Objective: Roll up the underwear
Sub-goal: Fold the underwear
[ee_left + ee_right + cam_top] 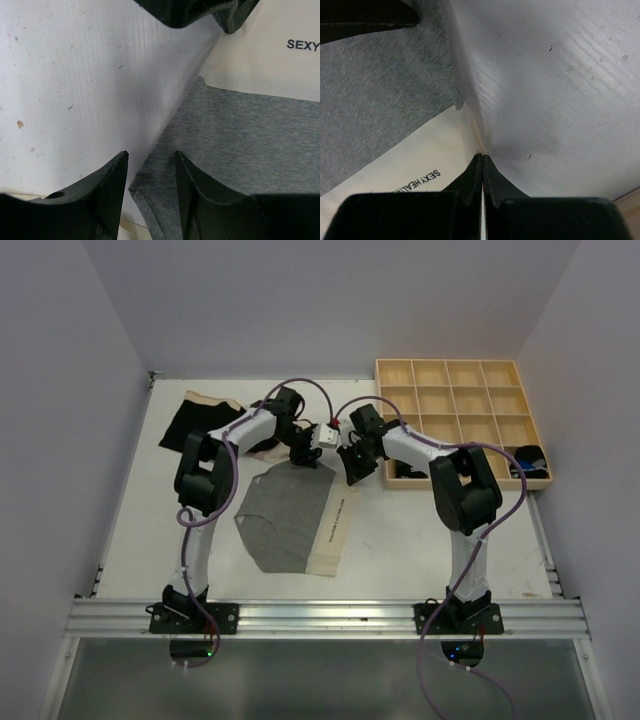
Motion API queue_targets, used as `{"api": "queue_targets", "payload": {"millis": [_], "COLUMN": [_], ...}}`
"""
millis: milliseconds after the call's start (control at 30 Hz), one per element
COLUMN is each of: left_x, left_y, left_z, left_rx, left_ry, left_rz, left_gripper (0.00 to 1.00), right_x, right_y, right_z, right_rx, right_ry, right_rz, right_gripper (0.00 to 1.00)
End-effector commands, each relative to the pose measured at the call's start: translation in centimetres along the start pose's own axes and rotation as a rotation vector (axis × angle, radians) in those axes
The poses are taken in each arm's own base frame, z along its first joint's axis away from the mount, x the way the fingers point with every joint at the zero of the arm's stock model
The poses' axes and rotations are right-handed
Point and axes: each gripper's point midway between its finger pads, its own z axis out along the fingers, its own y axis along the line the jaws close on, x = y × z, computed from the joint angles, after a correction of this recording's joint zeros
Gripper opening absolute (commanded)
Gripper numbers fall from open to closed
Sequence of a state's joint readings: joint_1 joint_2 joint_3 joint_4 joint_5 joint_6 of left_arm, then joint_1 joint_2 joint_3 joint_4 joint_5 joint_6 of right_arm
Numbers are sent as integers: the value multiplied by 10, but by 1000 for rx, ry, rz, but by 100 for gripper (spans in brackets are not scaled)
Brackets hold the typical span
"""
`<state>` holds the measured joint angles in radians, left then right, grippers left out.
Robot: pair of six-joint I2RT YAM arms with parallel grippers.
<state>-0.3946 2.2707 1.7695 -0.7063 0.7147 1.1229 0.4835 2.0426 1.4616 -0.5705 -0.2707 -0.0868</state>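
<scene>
The grey underwear lies spread flat at the middle of the table, its pale printed waistband along the 3 o'clock side; a black garment sits off at 10 o'clock and the wooden tray at 2 o'clock. Both arms meet over the garment's 12 o'clock edge.

The right gripper has its fingers pressed together at the waistband's corner, seemingly pinching the thin cloth, whose edge lifts off the table towards the tips; the left gripper hovers with its fingers apart, straddling the grey cloth's far corner and holding nothing.

The step in hand looks like starting the roll from this 12 o'clock edge. To do it well, the left fingers should close on the corner level with the right's pinch, so both ends turn together; the fold should be kept tight and square to the waistband; uneven pulls would skew the roll or drag the whole garment across the table.
</scene>
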Motion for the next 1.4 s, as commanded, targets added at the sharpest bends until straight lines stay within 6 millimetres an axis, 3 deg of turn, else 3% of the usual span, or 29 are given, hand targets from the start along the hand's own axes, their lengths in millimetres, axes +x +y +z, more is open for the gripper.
{"api": "queue_targets", "payload": {"millis": [0,133,433,600,733,1100,1367], "left_x": [-5,7,34,50,49,21,33], "left_y": [29,28,12,14,19,18,24], "left_z": [-2,4,-3,-9,-11,-31,-23], "left_rx": [-63,-40,19,7,-11,1,-7], "left_ry": [-13,7,60,98,90,11,26], "left_rz": [35,18,-21,-44,-55,-39,-75], "left_gripper": [47,45,42,42,43,44,44], "right_x": [-16,-16,-18,-18,-16,-15,-14], "right_y": [5,5,3,2,2,1,0], "right_z": [-19,-20,-18,-16,-15,-14,-15], "right_rx": [9,10,17,18,16,19,24], "right_ry": [-70,-68,-63,-59,-55,-50,-50], "right_rz": [-41,-45,-50,-47,-47,-48,-48], "right_gripper": [0,0,0,0,0,0,0]}}
